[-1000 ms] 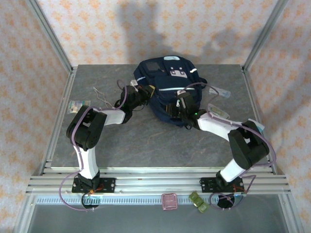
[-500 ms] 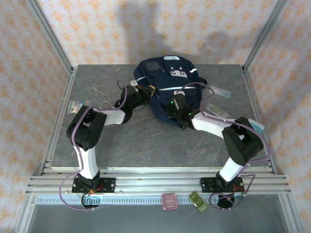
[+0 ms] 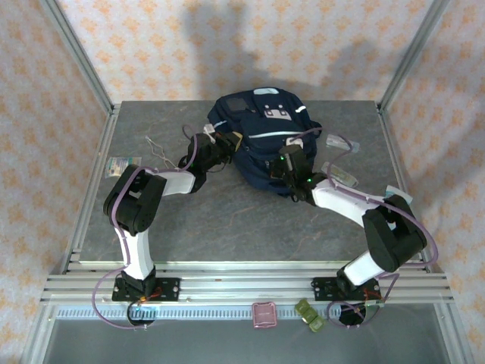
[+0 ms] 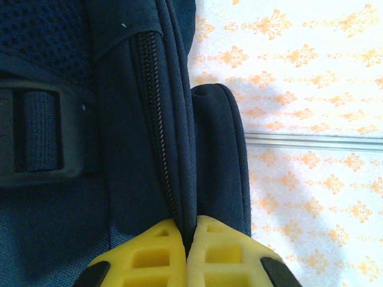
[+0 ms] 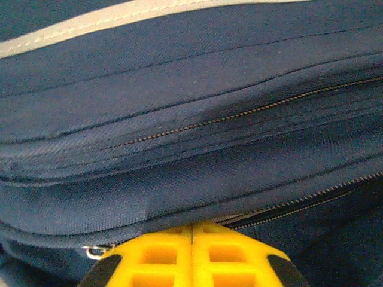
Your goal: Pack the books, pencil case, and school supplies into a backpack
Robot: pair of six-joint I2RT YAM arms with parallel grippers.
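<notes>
From above, your backpack [image 3: 261, 125] lies at the far middle of the worktop [image 3: 227, 220] with its front pocket facing up. Your left fingers [image 3: 227, 142] are at its left flank. Your right fingers [image 3: 291, 161] are at its near right edge. Both sets touch the fabric. Two clear packets of the school supplies [image 3: 339, 142] lie on the worktop just right of the backpack and apart from it.

On the left wrist camera, your left fingers [image 4: 179, 257] are closed narrow on a fold of the backpack [image 4: 131, 179]. That fold sits right beside a zipper [image 4: 157, 119] that runs away from the tips. A black strap [image 4: 36, 134] threaded through a buckle sits at the left.

On the right wrist camera, your right fingers [image 5: 185, 257] are pressed tip to tip against the lower edge of the backpack [image 5: 179, 131]. They lie under a thin zip line [image 5: 239, 113] and a grey stripe [image 5: 119, 21]. A small metal ring [image 5: 93, 251] sits just left of the tips. You cannot tell whether anything is pinched between them.
</notes>
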